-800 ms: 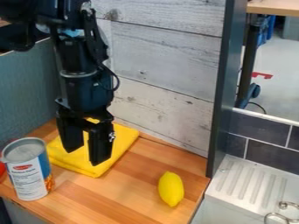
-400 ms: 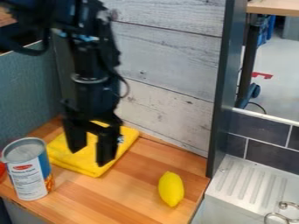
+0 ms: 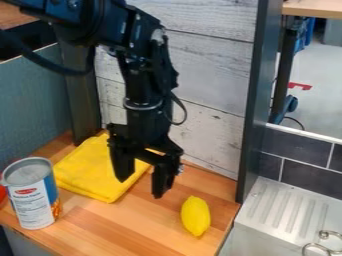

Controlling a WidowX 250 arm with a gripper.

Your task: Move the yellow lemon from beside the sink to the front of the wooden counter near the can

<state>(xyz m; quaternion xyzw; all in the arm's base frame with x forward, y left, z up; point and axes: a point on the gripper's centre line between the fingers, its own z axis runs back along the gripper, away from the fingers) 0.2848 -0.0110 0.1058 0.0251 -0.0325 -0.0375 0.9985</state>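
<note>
From over here, the news is the arm point(image 3: 137, 85): it's swung across toward the frame's ctr. in the last sec. or so, taking the gripper point(image 3: 141, 186) w/ it. The tips have also ended up a touch lower in the frame, though I can't tell how high they hang over the wood counter point(image 3: 100, 225). Jaws are released, spread well apart, w/ nothing visible betw. them, so nothing's being carried.

The yellow cloth point(image 3: 93, 172), folded flat left of ctr., hasn't shifted; more of its upper left part shows now, and the gripper's over by its right-hand side. Can't say for sure whether there's any contact, but I'd guess not.

The lemon point(image 3: 196, 216), lower ctr.-right, lies where it did, untouched, near the counter's right edge. The gap betw. it and the jaws has narrowed a lot, approx. down & to the right of them. The can point(image 3: 32, 200) is upright at lower left, same spot, and now well apart from the gripper.

What it means, IMO: only the arm's position has changed, no obj. has been moved, and the lemon's now much easier to get at.
</note>
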